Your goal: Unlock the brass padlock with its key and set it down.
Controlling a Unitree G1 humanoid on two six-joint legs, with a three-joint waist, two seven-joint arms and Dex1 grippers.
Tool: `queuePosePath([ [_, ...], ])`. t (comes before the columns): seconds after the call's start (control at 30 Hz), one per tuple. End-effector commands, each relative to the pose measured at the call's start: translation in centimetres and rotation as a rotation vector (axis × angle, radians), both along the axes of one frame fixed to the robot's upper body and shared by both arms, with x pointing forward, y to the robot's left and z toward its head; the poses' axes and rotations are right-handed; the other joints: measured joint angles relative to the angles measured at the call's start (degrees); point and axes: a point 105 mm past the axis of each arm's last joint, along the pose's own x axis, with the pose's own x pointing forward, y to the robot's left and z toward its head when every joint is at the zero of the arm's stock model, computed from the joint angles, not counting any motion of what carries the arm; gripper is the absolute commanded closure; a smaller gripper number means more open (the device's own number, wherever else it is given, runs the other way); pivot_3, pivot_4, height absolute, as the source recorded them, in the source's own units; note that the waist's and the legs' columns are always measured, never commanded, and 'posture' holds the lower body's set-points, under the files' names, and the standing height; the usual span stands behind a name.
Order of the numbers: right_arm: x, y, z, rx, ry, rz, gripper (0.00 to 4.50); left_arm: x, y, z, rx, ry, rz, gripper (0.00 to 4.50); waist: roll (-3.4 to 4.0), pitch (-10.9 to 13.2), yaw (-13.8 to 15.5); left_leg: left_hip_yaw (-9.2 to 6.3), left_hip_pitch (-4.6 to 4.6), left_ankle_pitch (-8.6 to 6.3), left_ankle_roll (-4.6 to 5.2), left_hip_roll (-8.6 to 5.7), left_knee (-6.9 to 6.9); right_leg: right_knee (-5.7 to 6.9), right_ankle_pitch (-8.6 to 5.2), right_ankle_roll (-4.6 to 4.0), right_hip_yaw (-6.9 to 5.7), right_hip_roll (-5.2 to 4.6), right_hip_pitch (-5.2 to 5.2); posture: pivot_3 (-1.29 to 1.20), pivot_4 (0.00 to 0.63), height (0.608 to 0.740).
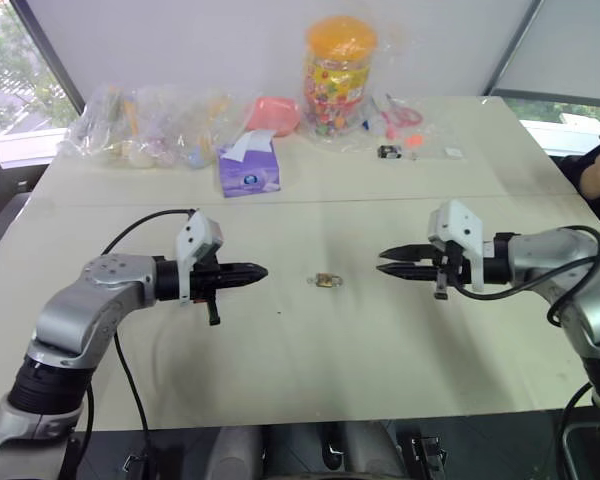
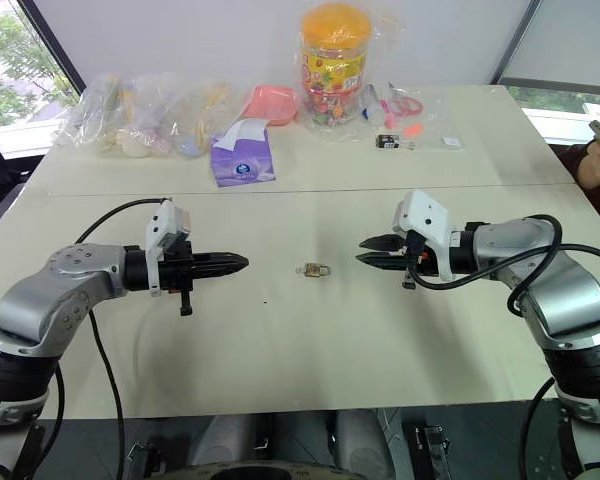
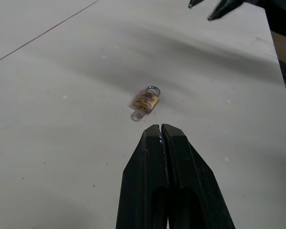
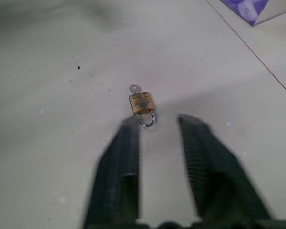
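pale table [image 1: 310, 380] fills room view, window behind. brass padlock [image 1: 325, 281] lies flat on table, between two grippers, touching neither. key [image 3: 137, 114] sticks out of lock's bottom end. left gripper [image 1: 261, 271] fingers pressed together, tips near lock. right gripper [image 1: 383, 261] fingers spread apart, nothing held. purple tissue box [image 1: 247, 168] far behind; writing too small to read.
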Motion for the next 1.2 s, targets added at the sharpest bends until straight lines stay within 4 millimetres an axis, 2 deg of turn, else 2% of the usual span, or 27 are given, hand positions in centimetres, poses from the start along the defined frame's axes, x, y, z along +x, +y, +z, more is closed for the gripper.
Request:
queuePosePath([
  [0.03,0.2,1.2,0.7,0.008,-0.03,0.058,1.09,0.2,-0.4,0.7,0.001,-0.044,-0.012,4.5,0.0,0.0,-0.07,0.0,0.0,0.0,0.0,0.0,0.0,0.0,0.0,0.0,0.0,0.0,0.0,0.0,0.15,0.737],
  [0.1,0.5,1.8,0.4,0.013,-0.016,0.08,0.04,0.3,-0.3,0.7,0.009,-0.046,-0.015,4.5,0.0,0.0,-0.19,0.01,0.01,0.0,0.0,0.0,0.02,0.02,0.01,-0.01,-0.01,0.0,0.0,0.0,0.15,0.737],
  [0.2,0.9,2.3,-0.6,-0.017,0.004,0.111,0.04,0.7,-0.4,0.8,0.005,-0.051,-0.013,4.5,0.0,0.0,-0.13,0.0,0.02,0.0,0.0,0.0,0.02,0.04,0.01,0.0,-0.02,0.02,0.0,0.0,0.15,0.737],
  [0.37,2.0,4.2,-2.2,-0.005,0.076,0.162,0.04,0.4,-0.8,0.4,0.007,-0.046,-0.021,4.5,0.0,0.0,-0.28,0.02,0.01,0.0,0.0,0.0,0.02,0.04,0.02,0.01,-0.03,0.01,0.0,0.0,0.15,0.737],
  [0.6,4.3,6.5,-5.1,-0.061,0.068,0.202,0.04,0.1,-0.6,0.4,0.008,-0.048,0.001,4.5,0.0,0.01,-0.38,-0.01,0.05,0.0,0.0,-0.01,0.05,0.23,0.04,0.03,-0.02,0.01,-0.02,0.0,0.15,0.737],
  [0.83,5.1,6.6,-7.7,-0.12,0.102,0.215,0.04,-0.4,-0.4,0.1,0.019,-0.051,0.023,4.5,0.0,0.01,-0.29,-0.01,0.05,0.01,-0.01,-0.03,0.05,0.26,0.04,0.03,-0.02,-0.03,-0.03,0.0,0.15,0.737],
  [0.93,5.1,6.7,-8.5,-0.131,0.116,0.212,0.86,-0.5,-0.3,0.1,0.02,-0.053,0.029,4.5,0.0,0.0,-0.39,-0.01,0.09,0.01,-0.01,-0.02,0.06,0.29,0.04,0.02,-0.02,-0.03,-0.01,0.0,0.15,0.737],
  [1.13,5.0,7.0,-9.2,-0.131,0.123,0.2,3.77,-0.4,-0.2,0.1,0.027,-0.057,0.038,4.5,0.0,-0.01,-0.63,-0.01,0.13,0.01,-0.01,0.0,0.05,0.34,0.04,0.02,0.0,-0.02,-0.01,0.0,0.15,0.737],
  [1.2,4.9,7.1,-9.0,-0.137,0.088,0.207,3.79,-0.3,-0.3,0.0,0.021,-0.051,0.038,4.5,0.0,-0.01,-0.81,-0.01,0.14,0.01,-0.01,0.0,0.05,0.35,0.04,0.02,0.0,-0.02,0.0,0.0,0.15,0.737],
])
